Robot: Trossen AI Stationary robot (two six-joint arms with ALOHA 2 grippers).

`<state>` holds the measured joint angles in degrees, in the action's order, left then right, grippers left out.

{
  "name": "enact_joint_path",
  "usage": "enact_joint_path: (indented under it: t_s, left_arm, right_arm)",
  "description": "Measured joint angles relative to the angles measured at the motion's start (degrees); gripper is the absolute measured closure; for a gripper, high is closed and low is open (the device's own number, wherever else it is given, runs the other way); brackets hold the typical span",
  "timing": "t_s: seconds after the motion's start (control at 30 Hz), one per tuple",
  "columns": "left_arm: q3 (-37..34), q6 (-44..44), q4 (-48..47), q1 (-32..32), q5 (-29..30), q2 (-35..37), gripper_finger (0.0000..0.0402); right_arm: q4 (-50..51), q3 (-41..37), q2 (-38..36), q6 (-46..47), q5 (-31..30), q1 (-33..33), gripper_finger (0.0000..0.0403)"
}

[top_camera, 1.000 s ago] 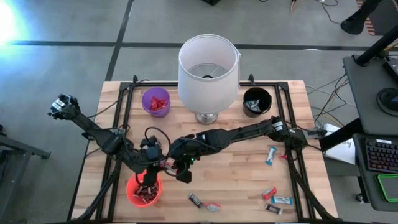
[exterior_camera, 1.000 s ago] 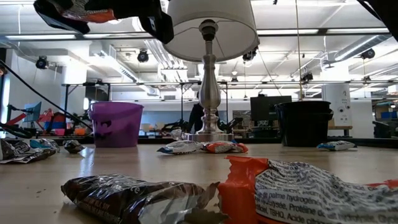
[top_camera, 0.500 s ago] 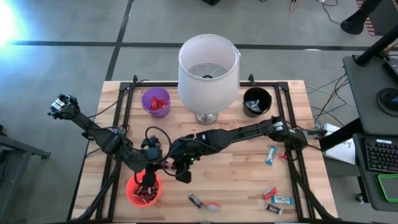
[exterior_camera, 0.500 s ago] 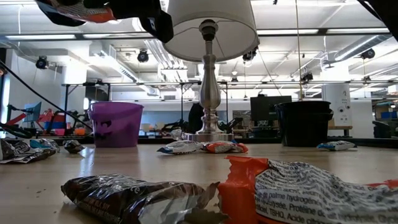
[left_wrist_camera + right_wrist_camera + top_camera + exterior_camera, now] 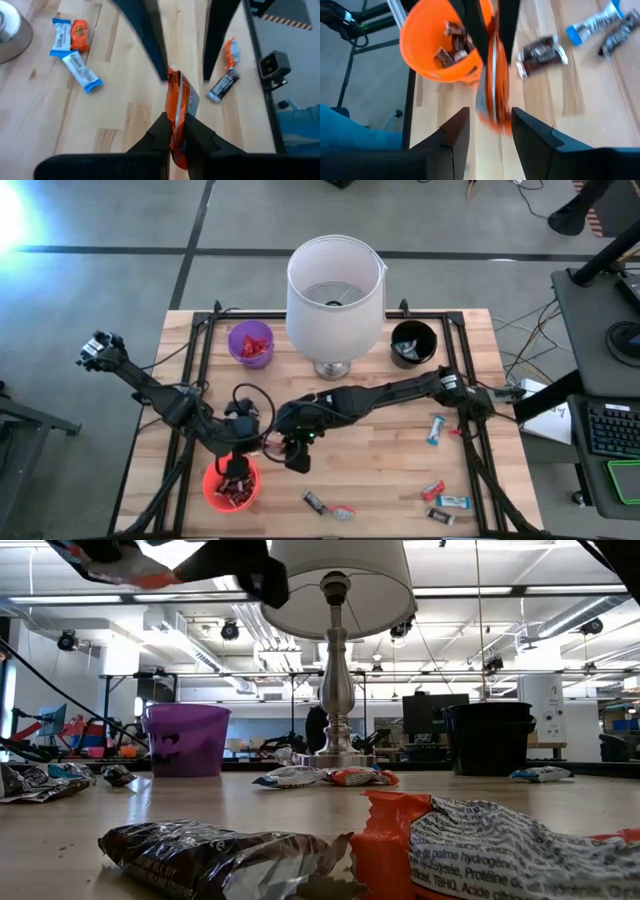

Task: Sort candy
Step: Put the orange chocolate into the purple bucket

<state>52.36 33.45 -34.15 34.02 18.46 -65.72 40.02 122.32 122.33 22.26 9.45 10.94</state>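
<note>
The left hand (image 5: pixel 173 135) is closed on an orange candy bar (image 5: pixel 179 107), which it pinches on its thin edge between the two dark fingers (image 5: pixel 156 132). The bar stands above the worktop (image 5: pixel 120 100), not touching it. The right hand (image 5: pixel 487 122) is just beside, with its fingers (image 5: pixel 454 130) parted on both sides of the same orange bar (image 5: pixel 495 85); they do not press it. In the high view the two hands meet near the front left part of the worktop (image 5: pixel 390 450), the left hand (image 5: pixel 262 442) next to the right hand (image 5: pixel 296 452), just behind the orange cup (image 5: pixel 231 486).

The orange cup (image 5: pixel 432 45) holds several dark brown candy bars (image 5: pixel 452 42). More candy lies on the worktop: two blue-and-white bars (image 5: pixel 80 70) with an orange one (image 5: pixel 79 35) near the lamp base, and others (image 5: pixel 445 502) at the front right corner. A purple cup (image 5: pixel 250 343) and a black cup (image 5: pixel 412 342) stand at the back, on each side of the white lamp (image 5: pixel 335 285).
</note>
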Motion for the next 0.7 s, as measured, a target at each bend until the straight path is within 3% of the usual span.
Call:
enact_joint_path:
  t_s: [0.4,0.7]
  left_arm:
    - [0.0,0.5,-14.5,-1.3,4.1,3.2,0.0393]
    - [0.0,0.1,-22.3,-9.6,6.7,7.8,0.0389]
  right_arm:
    - [19.0,0.1,-1.6,3.3,0.0,0.3,0.0268]
    - [29.7,-0.1,-1.6,2.1,-0.5,0.3,0.0268]
